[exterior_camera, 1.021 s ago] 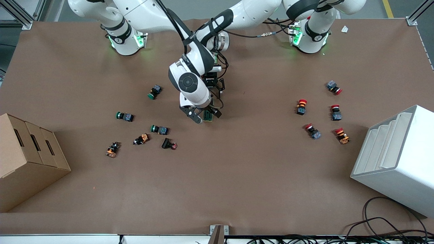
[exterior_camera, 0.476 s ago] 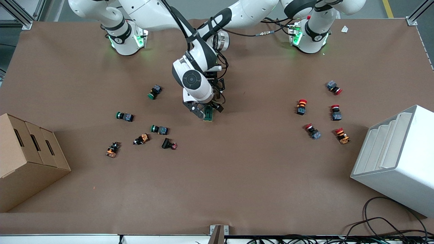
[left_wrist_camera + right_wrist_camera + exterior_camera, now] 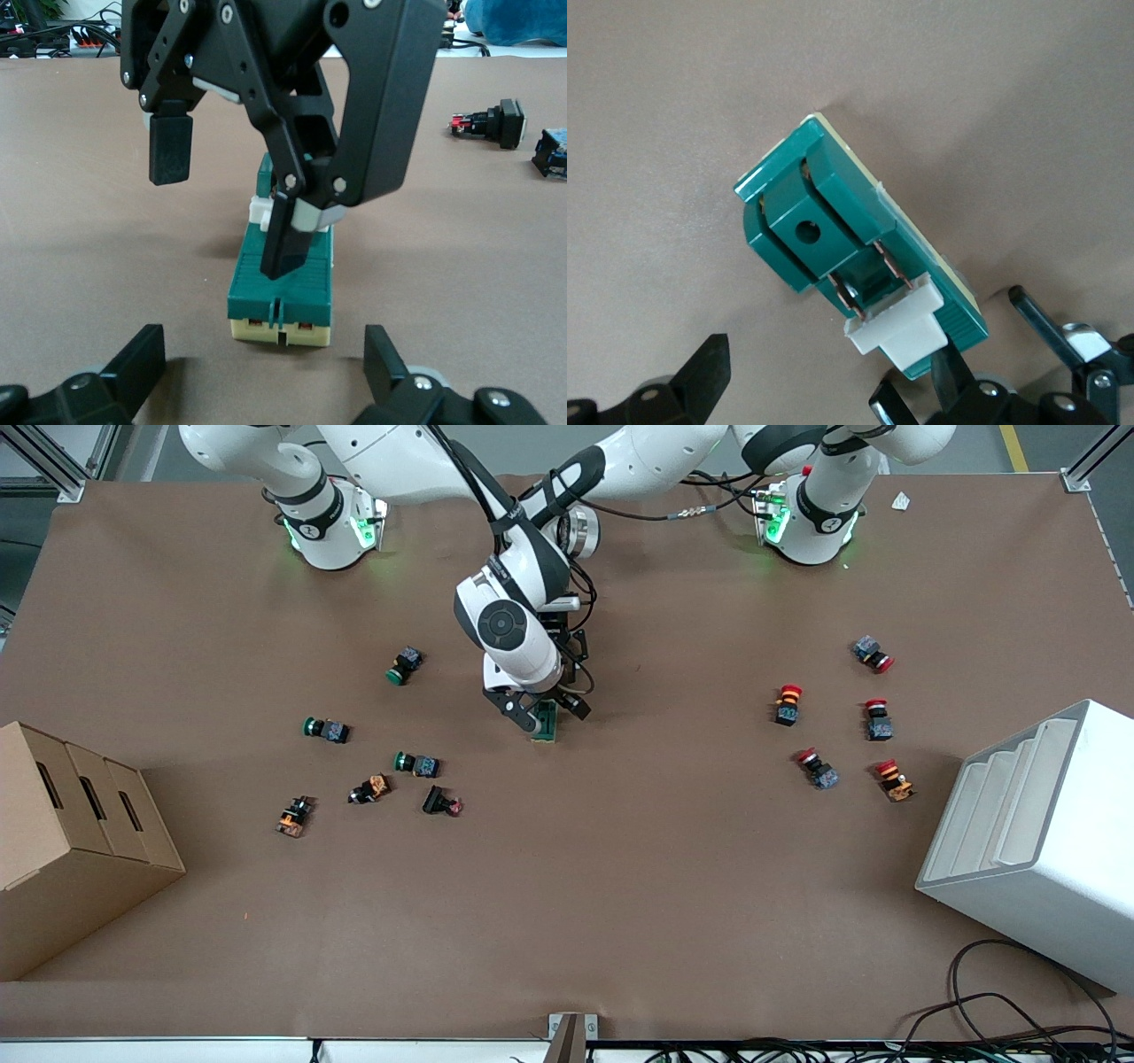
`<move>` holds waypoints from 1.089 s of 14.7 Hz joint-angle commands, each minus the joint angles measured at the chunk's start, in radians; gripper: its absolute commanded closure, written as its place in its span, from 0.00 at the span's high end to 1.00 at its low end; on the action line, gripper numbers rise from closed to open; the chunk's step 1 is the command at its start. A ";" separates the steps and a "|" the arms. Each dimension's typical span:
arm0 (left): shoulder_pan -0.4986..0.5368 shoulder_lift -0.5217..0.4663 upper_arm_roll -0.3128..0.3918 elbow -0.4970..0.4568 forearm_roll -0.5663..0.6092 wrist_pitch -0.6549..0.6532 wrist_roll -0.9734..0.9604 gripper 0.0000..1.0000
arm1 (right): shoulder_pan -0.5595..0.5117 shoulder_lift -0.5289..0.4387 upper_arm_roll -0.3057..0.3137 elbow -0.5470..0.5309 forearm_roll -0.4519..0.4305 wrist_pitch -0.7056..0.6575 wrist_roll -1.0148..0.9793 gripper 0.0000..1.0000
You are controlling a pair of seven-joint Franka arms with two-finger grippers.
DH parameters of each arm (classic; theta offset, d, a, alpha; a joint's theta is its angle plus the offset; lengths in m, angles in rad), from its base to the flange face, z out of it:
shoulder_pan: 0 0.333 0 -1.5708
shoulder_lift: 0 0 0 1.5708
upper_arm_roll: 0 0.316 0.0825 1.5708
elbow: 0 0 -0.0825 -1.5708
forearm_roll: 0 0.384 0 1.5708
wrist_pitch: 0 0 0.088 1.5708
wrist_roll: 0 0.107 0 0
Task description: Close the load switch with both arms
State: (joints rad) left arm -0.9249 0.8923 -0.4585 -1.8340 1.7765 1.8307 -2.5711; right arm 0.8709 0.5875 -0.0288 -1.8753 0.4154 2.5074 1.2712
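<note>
At the left edge of the front view sits a cardboard box [image 3: 80,841] with slots, and right of it a scatter of green-capped push-buttons [image 3: 326,730] lies in the lower-left middle of the frame. At the frame's centre the two arms meet over the load switch [image 3: 547,723], a dark-green block with a cream base that lies flat on the brown table [image 3: 567,903]. The right gripper [image 3: 538,713] hangs directly over it, its jaws wide: in the left wrist view one of its fingers [image 3: 285,239] reaches down onto the top of the switch [image 3: 282,288] by the white lever piece [image 3: 260,212], while the other finger hangs clear in the air. The right wrist view looks straight down on the switch [image 3: 859,266], its white lever [image 3: 902,329] jutting out from the body (so the switch seems not yet closed). The left gripper [image 3: 266,372] sits low at the table just beside the cream end of the switch, jaws wide and apart from the block on either side. The step in hand looks to be the closing itself. The next move probably calls for the left gripper to pinch the body steady while the right finger presses the lever home. Farther right lie red-capped push-buttons [image 3: 788,704], and a white bin [image 3: 1036,841] at the right edge.
</note>
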 commanded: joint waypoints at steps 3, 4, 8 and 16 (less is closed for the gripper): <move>-0.008 0.056 0.004 0.009 0.014 0.015 -0.021 0.99 | -0.021 -0.006 -0.016 0.042 0.022 0.011 -0.006 1.00; -0.008 0.056 0.003 0.009 0.014 0.013 -0.021 0.99 | -0.023 -0.005 -0.016 0.048 0.022 0.011 -0.006 1.00; -0.006 0.056 0.003 0.009 0.015 0.013 -0.021 0.99 | -0.047 -0.005 -0.016 0.070 0.022 0.016 -0.013 1.00; -0.008 0.056 0.004 0.009 0.015 0.010 -0.020 0.99 | -0.059 0.052 -0.016 0.122 0.019 0.019 -0.018 1.00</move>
State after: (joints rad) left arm -0.9272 0.8954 -0.4582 -1.8340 1.7823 1.8228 -2.5734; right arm 0.8173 0.6088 -0.0502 -1.7861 0.4290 2.5169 1.2677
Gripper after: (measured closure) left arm 0.004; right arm 0.000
